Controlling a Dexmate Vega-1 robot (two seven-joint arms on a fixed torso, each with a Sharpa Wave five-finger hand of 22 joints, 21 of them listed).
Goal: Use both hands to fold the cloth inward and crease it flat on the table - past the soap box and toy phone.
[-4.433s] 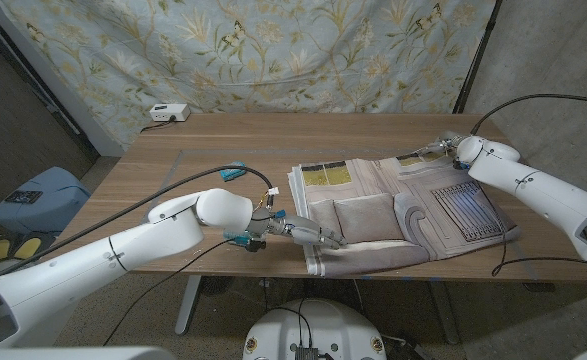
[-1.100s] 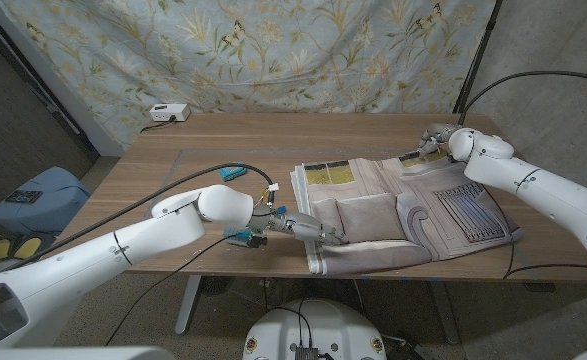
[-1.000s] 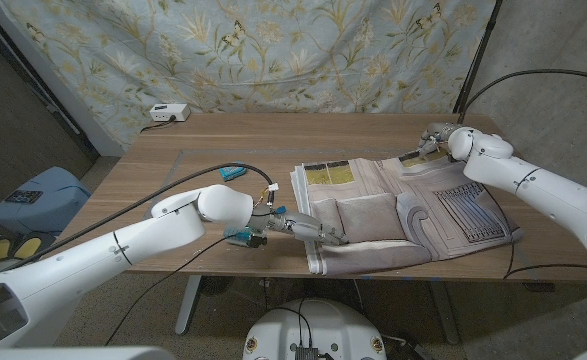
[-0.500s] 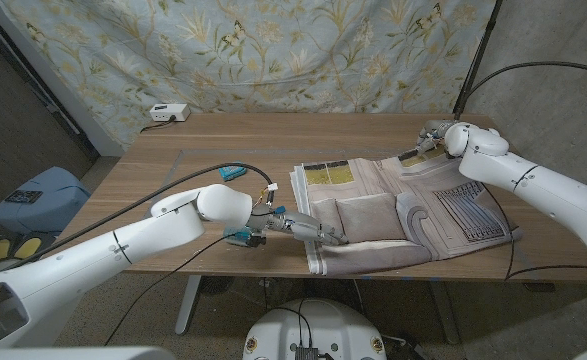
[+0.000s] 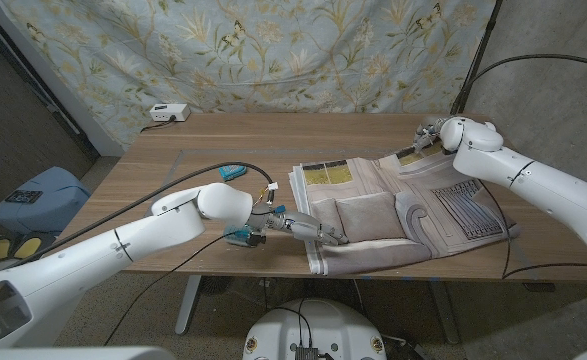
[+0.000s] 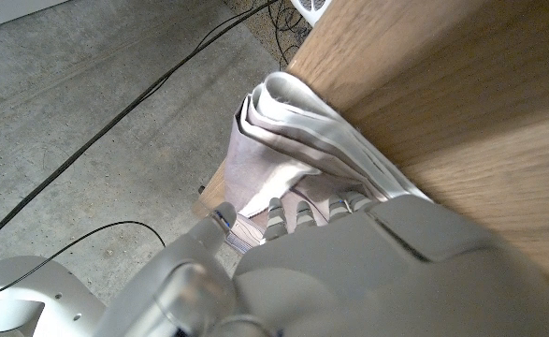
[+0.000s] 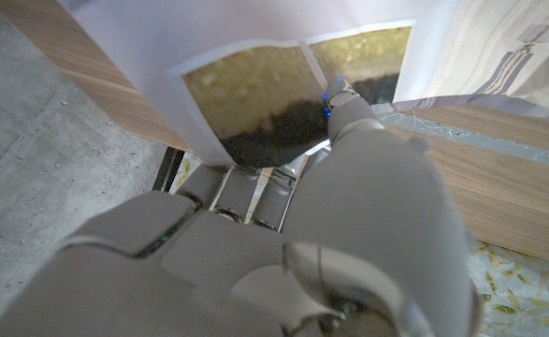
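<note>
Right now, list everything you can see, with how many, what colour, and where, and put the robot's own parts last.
cloth: one, beige with yellow patches, partly folded, on the table's right half.
table: one, brown wood, centre.
teal thing: one, small, on the table left of the cloth.
white box: one, at the table's far left corner.
curtain: one, pale blue with flowers, behind the table.
blue bin: one, on the floor at left.
left hand: one, white, fingers on the cloth's near left part.
right hand: one, white, at the cloth's far right edge.
</note>
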